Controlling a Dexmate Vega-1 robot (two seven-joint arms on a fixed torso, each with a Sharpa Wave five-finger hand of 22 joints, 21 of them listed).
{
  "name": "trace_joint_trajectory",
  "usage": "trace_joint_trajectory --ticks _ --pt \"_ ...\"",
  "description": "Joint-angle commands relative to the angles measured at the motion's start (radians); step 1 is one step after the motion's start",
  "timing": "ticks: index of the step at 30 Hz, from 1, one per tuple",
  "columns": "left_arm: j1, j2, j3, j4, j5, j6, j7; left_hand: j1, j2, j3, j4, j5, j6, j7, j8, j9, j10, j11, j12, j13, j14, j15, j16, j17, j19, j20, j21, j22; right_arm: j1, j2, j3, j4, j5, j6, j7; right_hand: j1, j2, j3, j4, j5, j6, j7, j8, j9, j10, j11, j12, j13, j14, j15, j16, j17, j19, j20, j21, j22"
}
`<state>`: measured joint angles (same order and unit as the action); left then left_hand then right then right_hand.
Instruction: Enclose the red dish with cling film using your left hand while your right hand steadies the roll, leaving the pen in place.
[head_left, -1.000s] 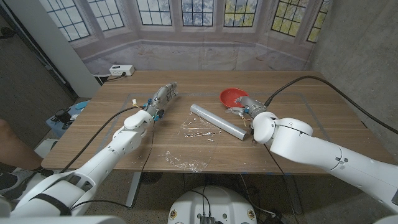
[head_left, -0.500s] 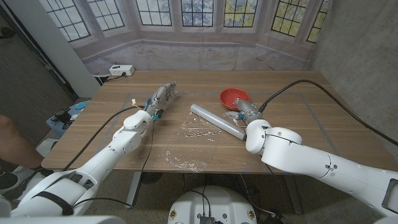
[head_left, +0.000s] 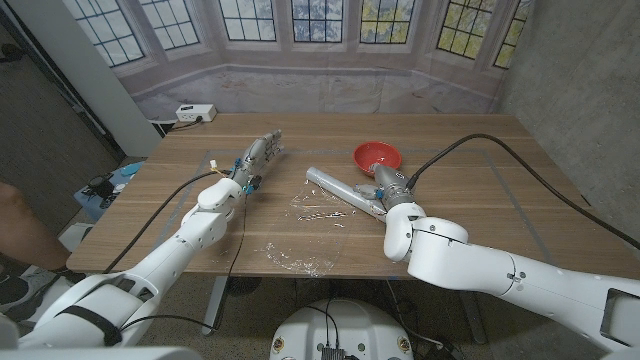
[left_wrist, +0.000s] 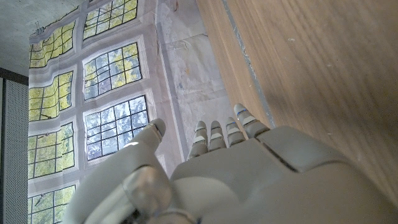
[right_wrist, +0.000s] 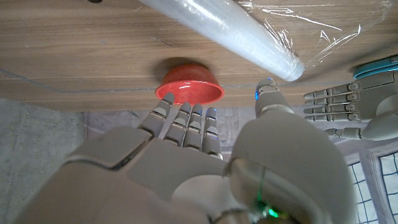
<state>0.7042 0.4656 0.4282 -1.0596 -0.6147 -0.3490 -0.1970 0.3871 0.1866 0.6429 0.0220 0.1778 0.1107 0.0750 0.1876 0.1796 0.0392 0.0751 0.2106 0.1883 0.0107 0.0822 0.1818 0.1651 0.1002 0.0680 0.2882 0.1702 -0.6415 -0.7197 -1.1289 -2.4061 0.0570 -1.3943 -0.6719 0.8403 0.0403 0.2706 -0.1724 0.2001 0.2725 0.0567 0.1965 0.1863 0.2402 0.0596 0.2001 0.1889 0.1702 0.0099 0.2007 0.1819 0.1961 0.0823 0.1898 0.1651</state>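
Right hand (head_left: 381, 186) now nearer roll (head_left: 348, 193), fingers apart, holding nothing. Left hand (head_left: 258, 155) unchanged, fingers extended, empty. Dish (head_left: 377, 156) on tabletop (head_left: 480, 200) beyond roll.

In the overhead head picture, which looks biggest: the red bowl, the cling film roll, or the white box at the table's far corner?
1. Cling film roll, longest.
2. Red bowl.
3. White box, smallest, though it lies farthest from the camera, so that ranking is unsure.
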Motion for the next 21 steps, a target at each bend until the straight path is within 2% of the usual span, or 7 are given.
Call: trace_joint_trajectory --ticks 1,6,21 --pt "-0.011 -0.017 -0.004 0.058 -0.004 -0.045 -0.023 0.011 -0.001 0.001 -0.004 0.002 0.01 -0.001 -0.002 0.001 0.007 0.002 0.0 0.004 -0.001 0.008 0.0 0.006 0.01 -0.001 -0.003 0.002 0.055 0.027 -0.072 0.051 0.143 -0.002 -0.178 0.016 -0.003 0.011 0.001 0.005 0.017 0.002 0.011 0.0 0.015 -0.001 0.006 0.001 0.012 0.001 0.007 0.0 0.01 -0.001 0.007 0.004" --pt "-0.017 -0.026 0.0 0.078 -0.003 -0.056 -0.035 0.011 0.0 0.001 -0.004 0.002 0.011 -0.001 -0.002 0.001 0.006 0.0 -0.001 0.004 -0.001 0.007 0.0 0.006 0.011 -0.001 -0.005 0.002 0.128 0.03 -0.108 0.087 0.46 -0.002 -0.445 0.02 -0.005 0.011 0.002 0.005 0.018 0.003 0.01 0.0 0.016 0.001 0.005 0.001 0.014 0.002 0.007 0.0 0.01 0.001 0.006 0.004" --pt "-0.022 -0.038 0.011 0.087 0.009 -0.065 -0.036 0.012 0.002 0.002 -0.004 0.002 0.012 -0.001 -0.002 0.001 0.007 0.003 -0.001 0.004 -0.002 0.008 0.0 0.007 0.013 0.0 -0.01 0.003 0.125 0.027 -0.1 0.104 0.537 -0.002 -0.445 0.035 -0.013 0.012 -0.001 0.007 0.014 0.006 0.006 0.001 0.013 0.006 0.002 0.002 0.015 0.008 0.004 0.0 0.01 0.007 0.003 0.004"
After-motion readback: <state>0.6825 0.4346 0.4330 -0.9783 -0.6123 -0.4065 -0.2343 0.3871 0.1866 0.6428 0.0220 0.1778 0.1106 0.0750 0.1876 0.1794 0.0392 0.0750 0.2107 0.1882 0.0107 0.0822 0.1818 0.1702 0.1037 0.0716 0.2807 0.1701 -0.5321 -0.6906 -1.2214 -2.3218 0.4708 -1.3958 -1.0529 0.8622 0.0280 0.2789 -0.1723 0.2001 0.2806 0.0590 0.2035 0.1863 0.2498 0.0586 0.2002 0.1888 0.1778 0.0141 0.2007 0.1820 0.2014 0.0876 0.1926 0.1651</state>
